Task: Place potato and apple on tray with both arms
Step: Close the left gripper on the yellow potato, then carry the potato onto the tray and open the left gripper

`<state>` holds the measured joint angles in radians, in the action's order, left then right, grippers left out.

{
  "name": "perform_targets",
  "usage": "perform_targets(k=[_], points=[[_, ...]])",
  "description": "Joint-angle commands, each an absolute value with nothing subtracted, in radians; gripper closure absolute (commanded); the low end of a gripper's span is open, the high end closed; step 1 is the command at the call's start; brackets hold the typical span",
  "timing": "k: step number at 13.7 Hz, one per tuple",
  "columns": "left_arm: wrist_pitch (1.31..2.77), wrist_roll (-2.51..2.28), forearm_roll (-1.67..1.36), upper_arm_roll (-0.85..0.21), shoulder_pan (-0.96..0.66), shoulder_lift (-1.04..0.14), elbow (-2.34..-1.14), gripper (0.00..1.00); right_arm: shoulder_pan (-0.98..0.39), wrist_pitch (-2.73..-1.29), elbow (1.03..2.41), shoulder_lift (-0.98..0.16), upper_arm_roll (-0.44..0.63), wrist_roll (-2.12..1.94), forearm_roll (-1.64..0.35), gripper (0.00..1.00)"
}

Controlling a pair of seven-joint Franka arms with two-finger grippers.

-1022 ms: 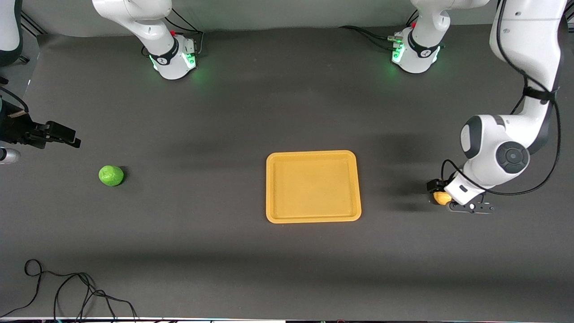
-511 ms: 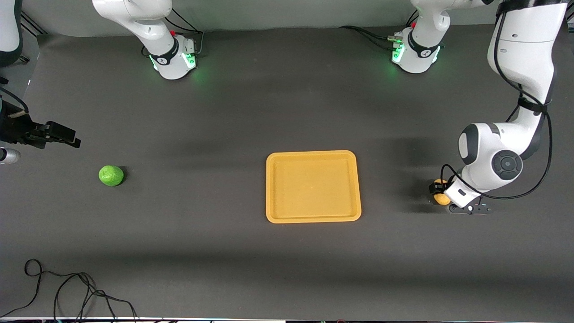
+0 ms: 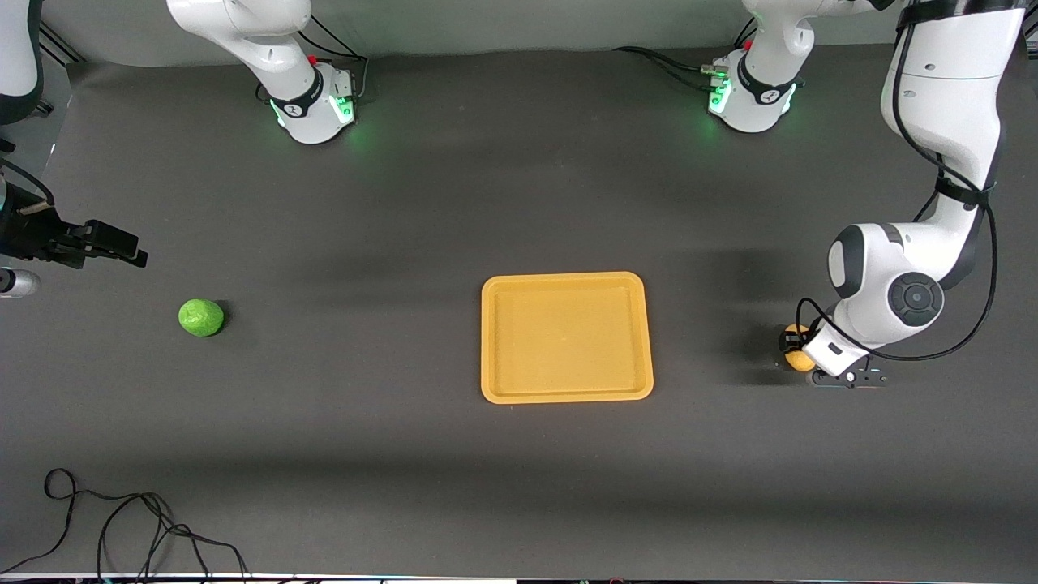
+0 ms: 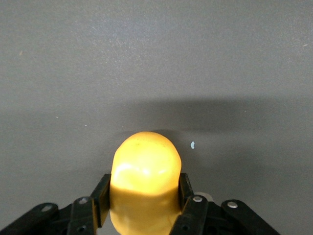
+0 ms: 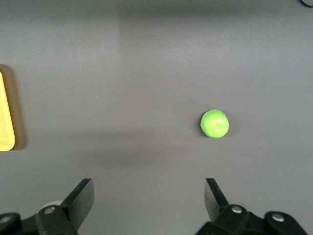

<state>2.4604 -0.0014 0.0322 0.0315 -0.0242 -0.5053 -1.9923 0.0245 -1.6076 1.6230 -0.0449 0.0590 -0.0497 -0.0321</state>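
Observation:
The yellow-orange potato (image 3: pixel 798 358) lies on the dark mat at the left arm's end of the table, beside the tray (image 3: pixel 486 341). My left gripper (image 3: pixel 799 350) is down on it, and in the left wrist view (image 4: pixel 145 196) both fingers press its sides, so it is shut on the potato (image 4: pixel 145 166). The green apple (image 3: pixel 201 317) lies at the right arm's end. My right gripper (image 3: pixel 122 247) hangs open and empty above the mat near the apple (image 5: pixel 214 123), as the right wrist view (image 5: pixel 149 198) shows. The tray holds nothing.
A loose black cable (image 3: pixel 122 527) lies at the table's front corner at the right arm's end. An edge of the tray (image 5: pixel 6 117) shows in the right wrist view. Bare dark mat lies between the tray and each fruit.
The left arm has come down a little over the potato and settled with its fingers round it. The right arm, the apple and the tray have not moved.

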Motion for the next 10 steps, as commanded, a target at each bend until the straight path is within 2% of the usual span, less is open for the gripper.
perform_targets(k=[1,5,8,10], points=[[2.409,-0.021,0.037,0.032,-0.023,-0.457,-1.993,0.51,0.024,-1.621,1.631,-0.043,0.069,-0.072,-0.006,0.00],[2.225,-0.079,0.032,0.022,-0.038,-0.410,-1.899,0.51,0.020,-1.732,1.738,-0.016,0.201,-0.279,0.003,0.00],[2.091,-0.311,0.032,-0.053,-0.083,-0.407,-1.789,0.51,0.015,-1.801,1.863,0.064,0.305,-0.396,0.005,0.00],[2.072,-0.476,0.032,-0.125,-0.106,-0.419,-1.744,0.51,0.014,-1.824,1.908,0.090,0.316,-0.397,0.005,0.00]])
